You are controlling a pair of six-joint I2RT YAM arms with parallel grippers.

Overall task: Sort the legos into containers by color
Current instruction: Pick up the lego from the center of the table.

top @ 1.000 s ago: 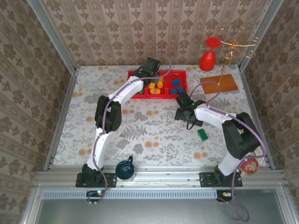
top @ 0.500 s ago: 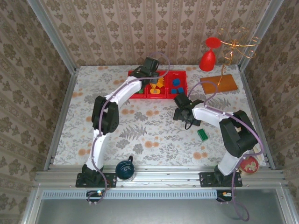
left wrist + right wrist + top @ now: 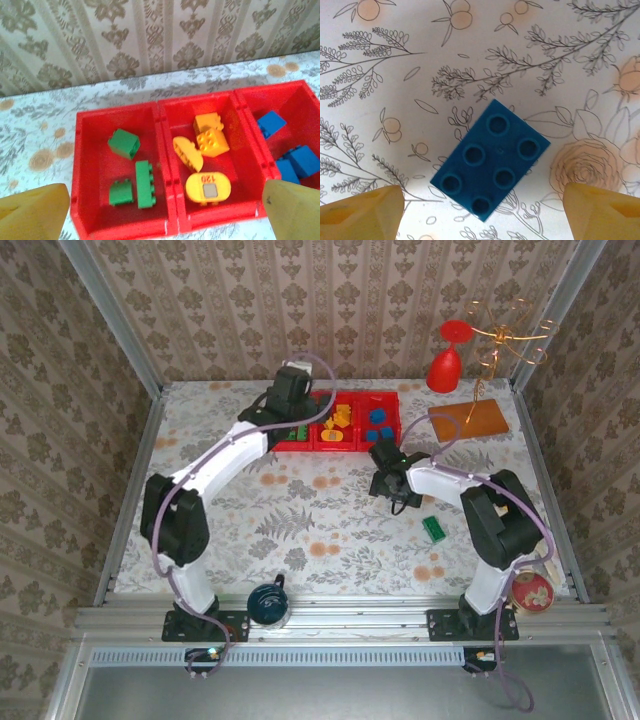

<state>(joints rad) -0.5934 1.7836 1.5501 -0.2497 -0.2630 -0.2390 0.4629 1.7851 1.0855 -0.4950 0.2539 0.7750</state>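
Blue is the colour in hand: a blue lego lies flat and studs up on the flowered tablecloth, between the spread fingertips of the right gripper, which hangs straight above it, holding nothing. That looks like a line-up for a pinch. The brick sits askew to the jaws, so a wrist turn would probably help before closing. A green lego lies apart on the cloth, nearer the right arm's base, not yet sorted.

The red tray stands at the far side of the table by the wall. Its left compartment holds three green legos, the middle four yellow legos and the right several blue ones, so the colour rule is plain and the loose blue brick belongs on the right. The left gripper hovers over the tray's left end, wide apart and empty. That probably leaves the blue compartment free for the other arm.

The only readable writing is on a rounded yellow piece, whose small label seems to read "120". No maker's name can be made out on any stud.

Further out are an orange-brown board, a red goblet and a dark cup at the near edge
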